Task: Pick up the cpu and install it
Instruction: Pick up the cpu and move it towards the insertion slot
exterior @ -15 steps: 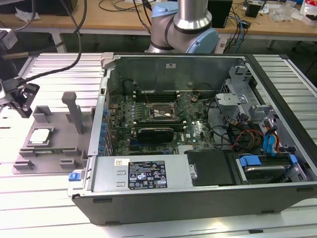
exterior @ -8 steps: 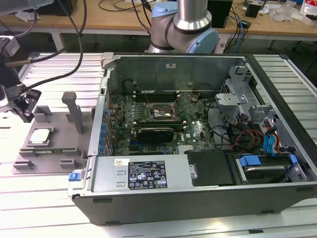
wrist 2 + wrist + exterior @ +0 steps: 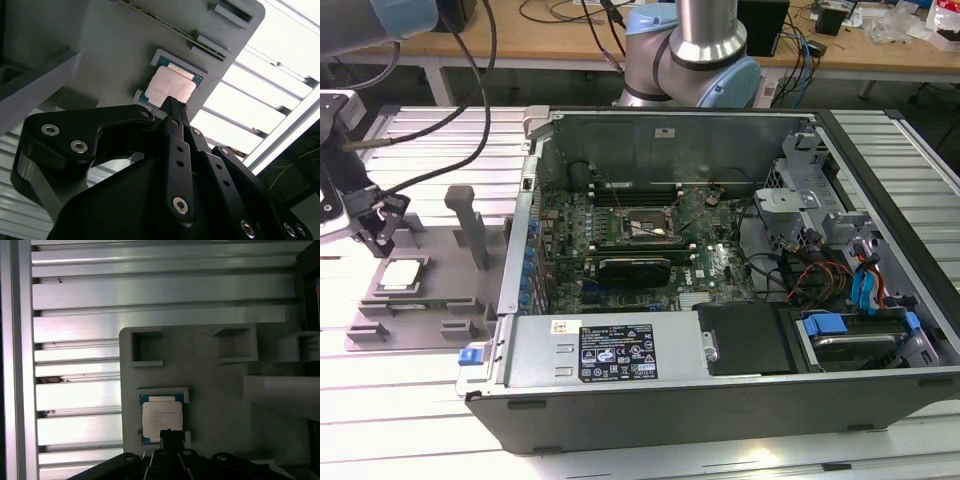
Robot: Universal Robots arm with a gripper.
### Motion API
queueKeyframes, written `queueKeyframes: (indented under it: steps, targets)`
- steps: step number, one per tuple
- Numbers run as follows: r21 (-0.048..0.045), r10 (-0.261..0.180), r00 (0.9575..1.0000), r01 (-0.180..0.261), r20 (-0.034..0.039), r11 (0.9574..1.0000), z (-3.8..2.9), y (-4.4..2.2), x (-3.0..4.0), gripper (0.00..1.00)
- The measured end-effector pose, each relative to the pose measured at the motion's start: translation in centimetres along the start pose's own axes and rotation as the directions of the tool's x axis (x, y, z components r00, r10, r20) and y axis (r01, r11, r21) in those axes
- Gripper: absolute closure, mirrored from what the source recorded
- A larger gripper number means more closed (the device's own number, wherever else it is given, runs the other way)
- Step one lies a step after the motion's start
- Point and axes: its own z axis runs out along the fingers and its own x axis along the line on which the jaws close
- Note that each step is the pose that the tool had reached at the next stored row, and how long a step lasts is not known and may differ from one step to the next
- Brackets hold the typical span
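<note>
Over the cpu [image 3: 161,416], the tool [image 3: 171,432] hangs pinched fully together, gripping nothing.

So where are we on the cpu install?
Done: nothing yet. The cpu lies in its pocket on the grey fixture, outside the open computer case. In hand: in the first wrist view the end effector is poised right at the cpu's edge and has not lifted it. Left: the pickup and seating the cpu in the motherboard socket.

Both wrist views close over the cpu [image 3: 161,416]
</note>
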Motion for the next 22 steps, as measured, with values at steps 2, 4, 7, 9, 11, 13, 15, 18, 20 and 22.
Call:
queueKeyframes:
  steps: [2, 4, 7, 9, 11, 13, 15, 18, 20, 22]
  targets:
    - [-0.0006, -0.020, 0.9998, 0.020, -0.0007, 0.9998, 0.58, -0.03, 0.02, 0.89]
    - [-0.0007, -0.025, 0.9997, 0.025, -0.0011, 0.9997, 1.04, -0.05, 0.07, 0.89]
    - [-0.0009, -0.031, 0.9995, 0.031, -0.0013, 0.9995, 1.71, -0.08, 0.13, 0.89]
    - [-0.0011, -0.036, 0.9994, 0.036, -0.0015, 0.9994, 2.18, -0.10, 0.16, 0.89]
    - [-0.0009, -0.036, 0.9993, 0.036, -0.0017, 0.9993, 2.22, -0.10, 0.17, 0.89]
    - [-0.0010, -0.036, 0.9993, 0.036, -0.0016, 0.9993, 2.25, -0.10, 0.17, 0.89]
    - [-0.0010, -0.036, 0.9993, 0.036, -0.0016, 0.9993, 2.27, -0.10, 0.17, 0.89]
    - [-0.0010, -0.036, 0.9993, 0.036, -0.0015, 0.9993, 2.29, -0.10, 0.17, 0.64]
    - [-0.0010, -0.036, 0.9993, 0.036, -0.0015, 0.9993, 2.31, -0.11, 0.17, 0.46]
    - [-0.0020, -0.036, 0.9993, 0.036, -0.0009, 0.9993, 2.44, -0.10, 0.17, 0.40]
